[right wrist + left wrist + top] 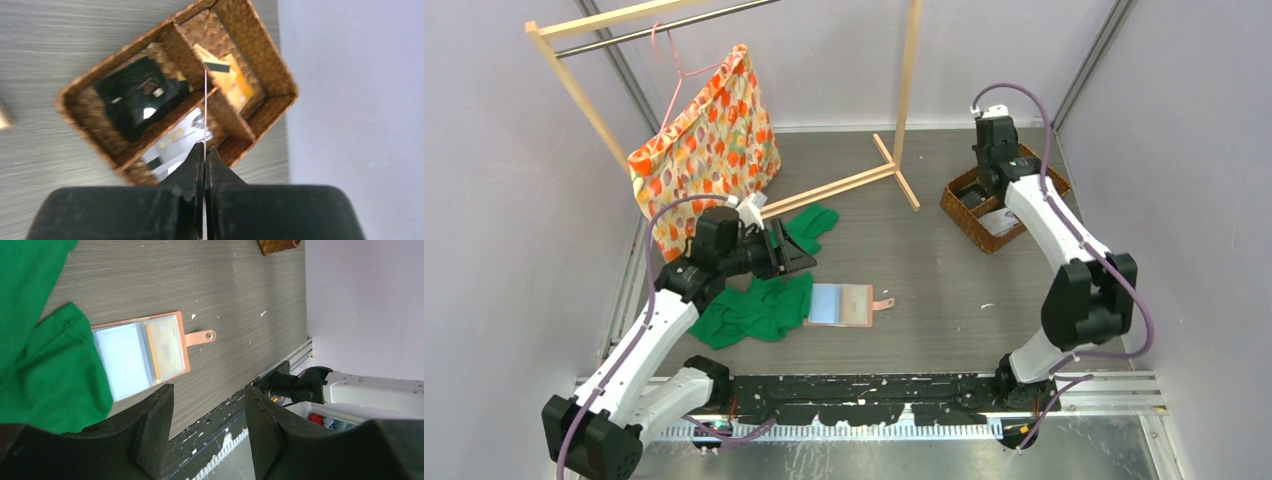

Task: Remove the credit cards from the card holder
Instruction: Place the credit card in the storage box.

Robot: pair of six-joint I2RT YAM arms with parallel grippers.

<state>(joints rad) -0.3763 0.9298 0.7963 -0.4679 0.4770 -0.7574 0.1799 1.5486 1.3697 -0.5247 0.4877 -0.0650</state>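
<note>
The salmon-pink card holder lies open on the table, pale blue-grey inside, its snap tab pointing right; it also shows in the left wrist view. My left gripper is open and empty, above the green cloth left of the holder. My right gripper is shut on a thin card, seen edge-on, held above the brown wicker basket. An orange card and a white card lie in basket compartments. In the top view the right gripper hangs over the basket.
A green cloth lies left of the holder, touching its edge. A wooden clothes rack with an orange patterned bag stands at the back left. A black object fills one basket compartment. Grey walls close in on both sides.
</note>
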